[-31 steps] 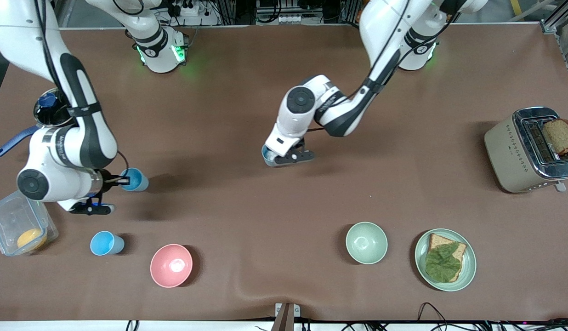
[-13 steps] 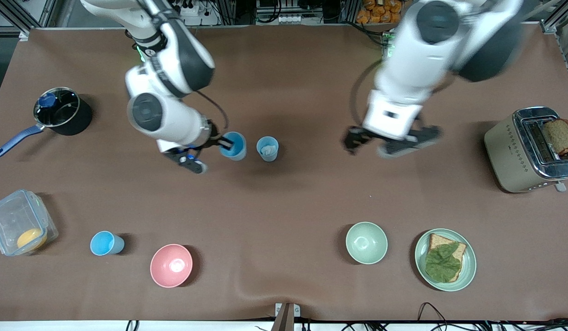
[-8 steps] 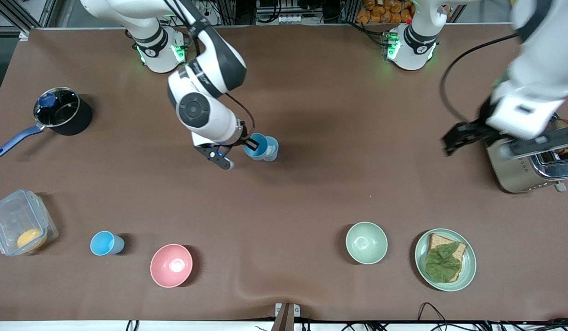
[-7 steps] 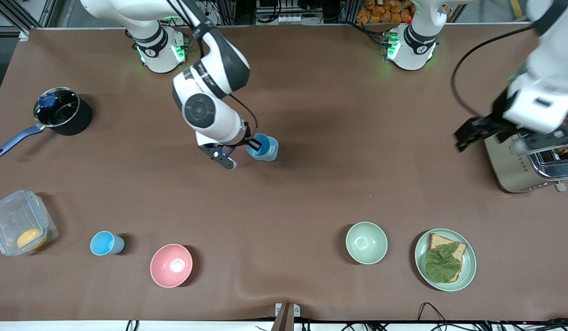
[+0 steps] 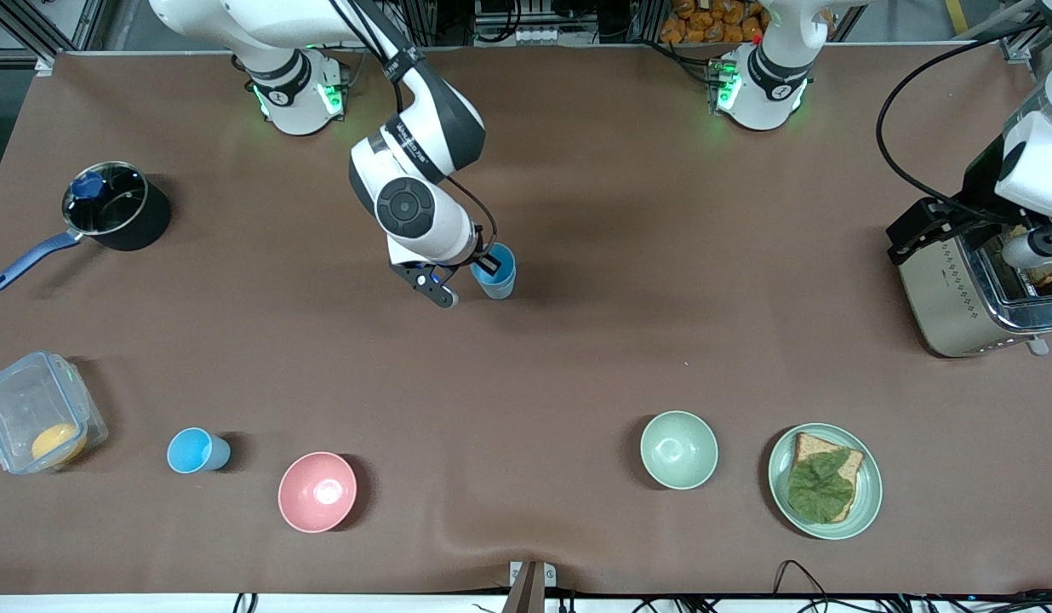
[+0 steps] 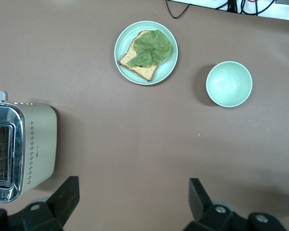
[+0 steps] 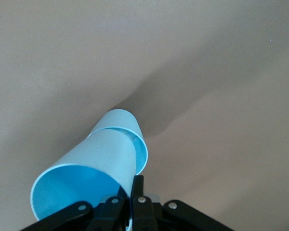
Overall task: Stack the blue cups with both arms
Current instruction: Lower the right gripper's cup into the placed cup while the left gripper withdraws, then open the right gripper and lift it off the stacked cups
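**One cup going into another at mid-table**

Our right gripper (image 5: 466, 277) pinches the rim of the sky-blue cup (image 7: 86, 178), partly nested in the paler cup (image 7: 130, 130) standing mid-table. Released crooked, we judge, the pair could jam or tip (the lower cup stands unheld). Our left gripper (image 6: 130, 199) hangs wide open and empty over the toaster (image 5: 969, 289), waiting.

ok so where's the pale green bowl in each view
Front view: pale green bowl near the camera edge, beside the plate of toast and lettuce.
Left wrist view: the bowl again beside that plate.
Right wrist view: not in it.
Shared landmark: the plate.
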Available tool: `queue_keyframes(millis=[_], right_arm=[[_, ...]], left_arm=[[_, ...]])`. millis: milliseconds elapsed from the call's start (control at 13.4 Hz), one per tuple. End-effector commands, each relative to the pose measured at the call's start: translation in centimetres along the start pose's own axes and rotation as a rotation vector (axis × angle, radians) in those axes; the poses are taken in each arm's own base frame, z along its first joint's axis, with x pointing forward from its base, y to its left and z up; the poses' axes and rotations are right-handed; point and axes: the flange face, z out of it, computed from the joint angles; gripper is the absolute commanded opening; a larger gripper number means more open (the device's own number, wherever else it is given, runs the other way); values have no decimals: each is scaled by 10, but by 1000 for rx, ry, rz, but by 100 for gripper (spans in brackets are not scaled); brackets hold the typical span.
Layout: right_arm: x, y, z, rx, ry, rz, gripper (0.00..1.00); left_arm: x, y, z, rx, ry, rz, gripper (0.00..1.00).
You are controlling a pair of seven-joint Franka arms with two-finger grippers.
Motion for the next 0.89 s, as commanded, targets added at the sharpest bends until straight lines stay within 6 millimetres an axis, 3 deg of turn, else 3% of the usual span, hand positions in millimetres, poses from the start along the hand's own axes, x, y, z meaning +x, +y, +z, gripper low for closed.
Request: queue_keyframes(millis=[0, 223, 298, 372, 446, 521, 669, 818], right_arm=[[-6, 1, 6, -4, -7, 19, 0], [-10, 0, 6, -3, -6, 11, 0], [-10, 0, 5, -9, -1, 7, 26], [-5, 2, -1, -5, 0, 15, 80], [-4, 4, -10, 5, 3, 5, 100], [0, 8, -27, 12, 5, -4, 100], [29, 29, -68, 14, 17, -86, 100], [75, 69, -116, -10, 37, -237, 100]], left_arm=[[-8, -3, -8, -1, 4, 22, 100], [-10, 5, -1, -1, -11, 20, 100], [-9, 6, 2, 0, -15, 23, 100], [-8, 7, 4, -1, -18, 28, 100], [-8, 7, 4, -2, -19, 34, 100], [-8, 7, 4, -2, -19, 37, 100], [-6, 6, 9, -2, -27, 29, 100], [-6, 4, 8, -1, -27, 23, 100]])
